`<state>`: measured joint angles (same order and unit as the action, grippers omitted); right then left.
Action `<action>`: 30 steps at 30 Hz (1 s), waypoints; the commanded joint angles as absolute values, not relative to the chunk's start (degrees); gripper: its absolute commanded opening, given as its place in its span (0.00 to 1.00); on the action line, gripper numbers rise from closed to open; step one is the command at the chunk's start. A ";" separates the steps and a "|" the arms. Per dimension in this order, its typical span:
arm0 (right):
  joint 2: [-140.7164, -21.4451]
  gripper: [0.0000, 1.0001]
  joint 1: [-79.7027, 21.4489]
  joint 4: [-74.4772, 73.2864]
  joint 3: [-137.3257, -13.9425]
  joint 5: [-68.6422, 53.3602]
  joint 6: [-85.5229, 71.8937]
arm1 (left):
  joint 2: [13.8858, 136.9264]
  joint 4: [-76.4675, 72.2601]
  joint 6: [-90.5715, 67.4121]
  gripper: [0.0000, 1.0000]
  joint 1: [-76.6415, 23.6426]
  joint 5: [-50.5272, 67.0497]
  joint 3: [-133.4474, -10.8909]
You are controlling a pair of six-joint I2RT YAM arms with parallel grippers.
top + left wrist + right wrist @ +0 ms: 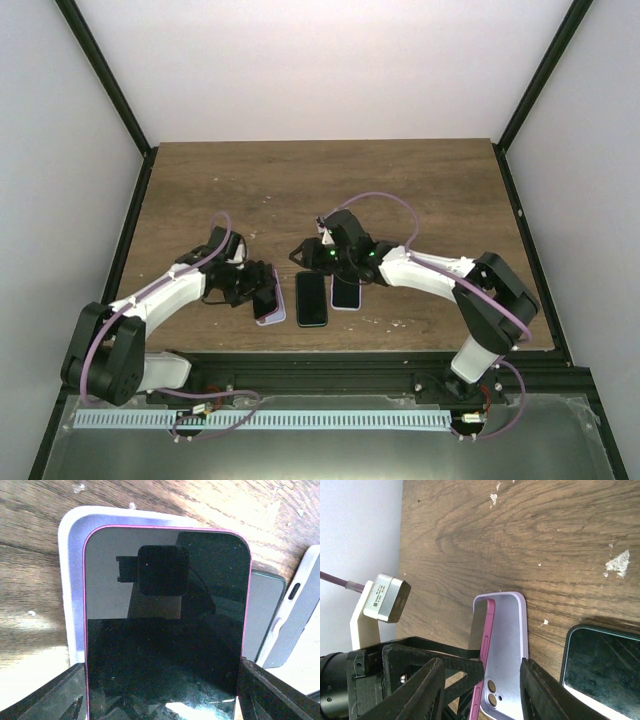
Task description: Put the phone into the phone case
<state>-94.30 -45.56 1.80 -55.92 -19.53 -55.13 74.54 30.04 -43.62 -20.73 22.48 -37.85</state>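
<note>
**Phone held over the lavender case, not yet seated**

Your left gripper [162, 677] is clamped on the pink-edged phone [165, 605], one finger on each long edge near its lower end. The phone sits over the lavender case [72, 580], which lies on the wooden table [300, 180] at the left of a row of three. Your right gripper [481, 664] has its jaws apart and, as far as the frames show, closed on nothing. It is above the far ends of the dark phone [311, 298] and the white case [346, 292] beside it.

Expect the phone to be stiff and dense for its size, with a slick glass face that will not forgive a hard knock. The long edges where you hold it now look like the right place, but keep clear of the side buttons. The case is probably light and flexible at the rim, so it may slide on the wood when pressed unless it is steadied.

The left wrist view shows the phone lined up over the case, with lavender showing along the left side and top, but it hides any tilt. The right wrist view shows that tilt from the side: the phone is at an angle, with bare case floor beside it. Only the top view shows the whole row
</note>
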 commanded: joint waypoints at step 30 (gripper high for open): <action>-90.94 0.46 -45.32 1.79 -53.97 -19.79 -53.99 | 82.08 28.79 -43.33 0.82 -20.92 17.57 -42.14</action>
<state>-92.60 -45.56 1.80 -54.22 -19.53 -54.89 80.71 30.26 -43.27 -20.88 18.61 -40.84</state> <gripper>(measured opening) 0.453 0.814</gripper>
